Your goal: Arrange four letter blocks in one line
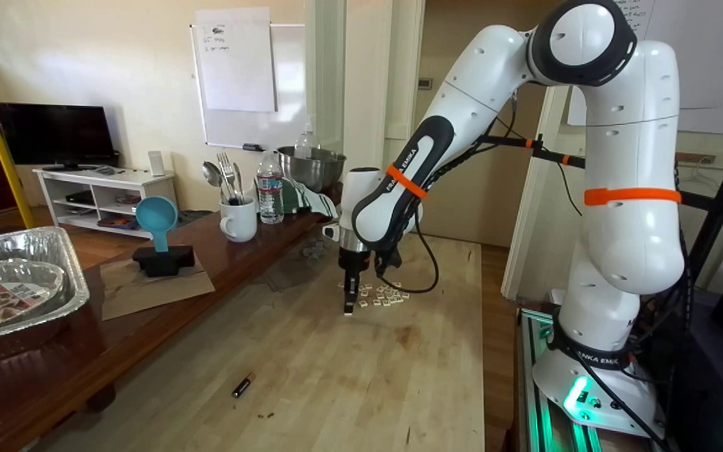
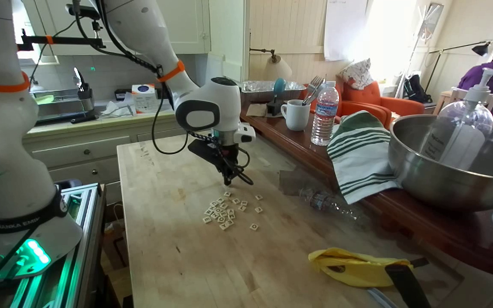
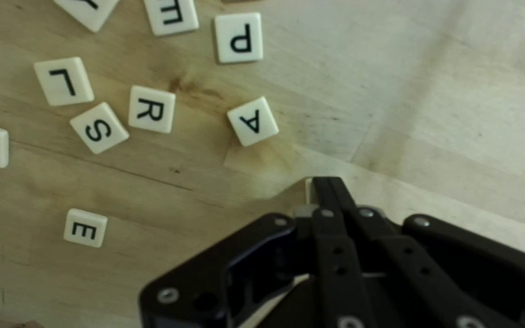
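You've got the gripper [image 3: 328, 181] low over the table [image 2: 212, 256] | fingers pressed together, a block [image 3: 308, 191] peeking out beside them | A block [image 3: 253, 121] near, other letter blocks [image 3: 151, 109] scattered

A black, jointed claw [image 3: 329, 180] is occupying the lower right, its two fingers touching, and a cream-white edge [image 3: 308, 191] is showing beside their tips. On the pale wooden surface [image 3: 454, 118], small square cream-white blocks [image 3: 151, 109] bearing black letters are lying scattered, the A block [image 3: 253, 121] sitting near the claw.
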